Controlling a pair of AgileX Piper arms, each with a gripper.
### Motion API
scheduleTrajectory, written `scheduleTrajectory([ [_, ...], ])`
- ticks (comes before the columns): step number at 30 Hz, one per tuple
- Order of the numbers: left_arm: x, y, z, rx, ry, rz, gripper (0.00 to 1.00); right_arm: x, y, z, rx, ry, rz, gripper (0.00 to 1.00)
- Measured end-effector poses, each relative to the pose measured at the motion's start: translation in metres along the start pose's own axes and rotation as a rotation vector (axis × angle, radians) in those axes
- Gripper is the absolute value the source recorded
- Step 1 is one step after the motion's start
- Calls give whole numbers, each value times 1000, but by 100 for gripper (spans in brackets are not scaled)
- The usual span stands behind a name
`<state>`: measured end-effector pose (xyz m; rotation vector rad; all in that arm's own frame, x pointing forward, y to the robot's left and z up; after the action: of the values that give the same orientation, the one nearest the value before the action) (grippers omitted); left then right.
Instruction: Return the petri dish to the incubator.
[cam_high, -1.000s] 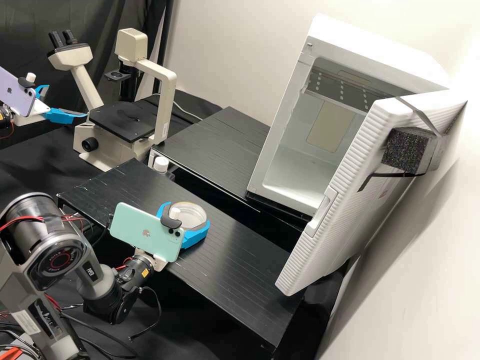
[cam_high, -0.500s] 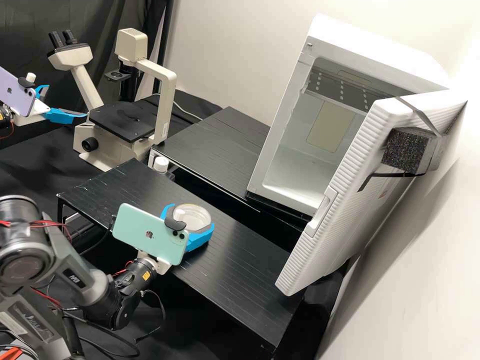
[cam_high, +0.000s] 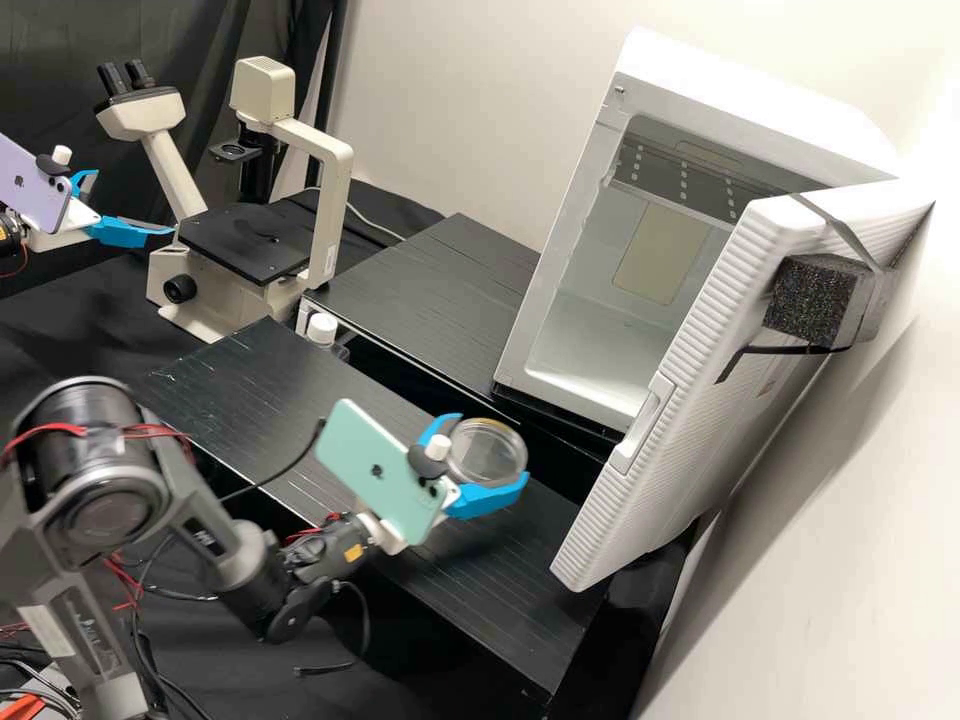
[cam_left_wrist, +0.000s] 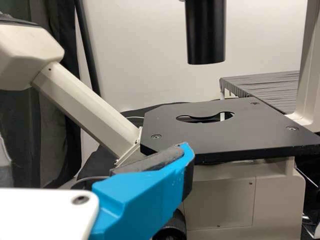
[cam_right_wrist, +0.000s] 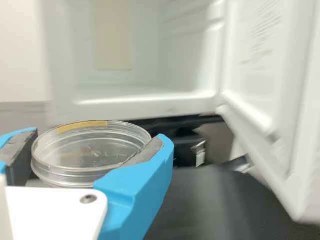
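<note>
The right gripper holds the petri dish clamped in front of the open incubator. Beside the microscope, the left gripper has its fingers apart.

Over at ten o'clock a dark curtain hangs in folds; pale wall rises at twelve, a slanting shadow darkens it near four, and black cloth lies at nine.

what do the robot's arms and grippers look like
The right arm is dark grey, with black joints and red wires. The right gripper and left gripper are white with blue fingers and grey pads. The right carries a mint-green phone, the left a lilac phone.
</note>
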<state>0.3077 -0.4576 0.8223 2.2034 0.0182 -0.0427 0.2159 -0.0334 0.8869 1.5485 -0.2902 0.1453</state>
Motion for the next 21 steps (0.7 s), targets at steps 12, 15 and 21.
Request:
scheduleTrajectory([
  [12,0,0,0,0,0,0,100,105,23,-3,-7,50,176,0],
  [15,0,0,0,0,0,0,100,132,21,-7,0,58,174,0],
  [21,0,0,0,0,0,0,100,174,13,-8,-10,48,139,0],
])
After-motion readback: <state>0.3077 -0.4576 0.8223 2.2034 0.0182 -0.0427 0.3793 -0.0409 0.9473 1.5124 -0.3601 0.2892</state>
